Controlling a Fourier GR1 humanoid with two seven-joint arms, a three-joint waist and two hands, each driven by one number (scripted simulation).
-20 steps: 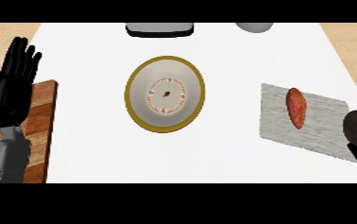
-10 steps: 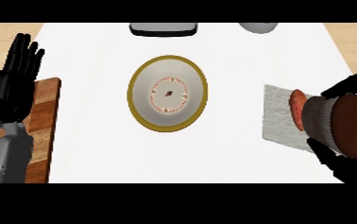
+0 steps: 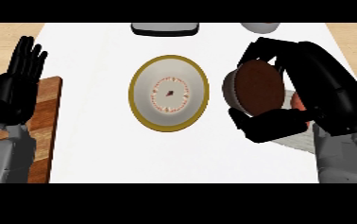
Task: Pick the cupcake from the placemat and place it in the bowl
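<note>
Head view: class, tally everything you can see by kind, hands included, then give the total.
hands: 2, left hand and right hand
bowl: 1
cupcake: 1
placemat: 1
orange item, mostly hidden: 1
wooden board: 1
grey objects at the far edge: 2
Total: 9

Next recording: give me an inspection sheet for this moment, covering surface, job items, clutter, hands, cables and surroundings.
Surface: white counter, with a wooden board at its left edge.
Job items: cupcake held in the right hand beside the bowl; gold-rimmed bowl at the centre with nothing in it; grey placemat mostly hidden under the hand.
Clutter: a dark-rimmed container and a grey round thing at the far edge; an orange item on the placemat, partly hidden.
Hands: right hand curled round the cupcake; left hand open, resting at the left edge.
Cables: nothing seen.
Surroundings: wood-coloured strips at both far corners.
</note>
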